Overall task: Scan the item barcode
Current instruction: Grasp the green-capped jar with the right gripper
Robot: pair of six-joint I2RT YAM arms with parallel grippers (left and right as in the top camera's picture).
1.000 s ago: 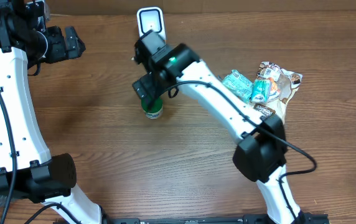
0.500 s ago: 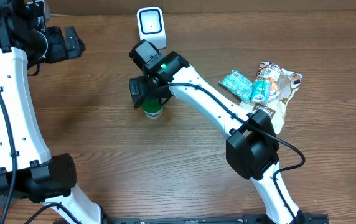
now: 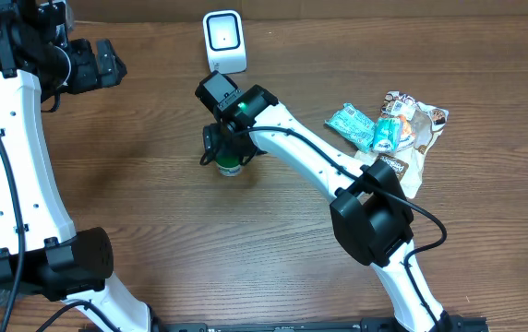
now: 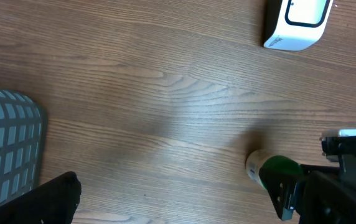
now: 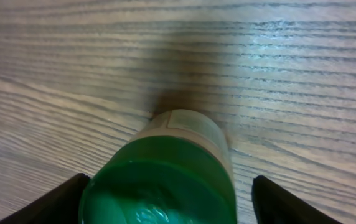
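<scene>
Overhead: the white barcode scanner (image 3: 224,40) stands at the far edge of the table. The green-capped bottle (image 3: 231,168) sits in front of it, a little toward the robot, apparently placed there so it only needs a short lift to the scanner's window. The right gripper (image 3: 223,153) hangs directly over the bottle, pointing down. This looks like the lead-in to a grasp. Snack packets (image 3: 389,124) lie well to the right of the scanner. The left gripper (image 3: 105,63) is parked well to the scanner's left, with its jaws wide and nothing in them.

Left wrist: the bottle is on bare wood, below and slightly left of the scanner, with the right arm's black jaws against its near side. A grey basket (image 4: 7,146) is far to the left.

Right wrist: the two fingers (image 5: 60,199) stand apart, one on each side of the green cap, and have not clamped it. A gap shows on the right side. On the left side it is not clear whether the finger touches the cap.
</scene>
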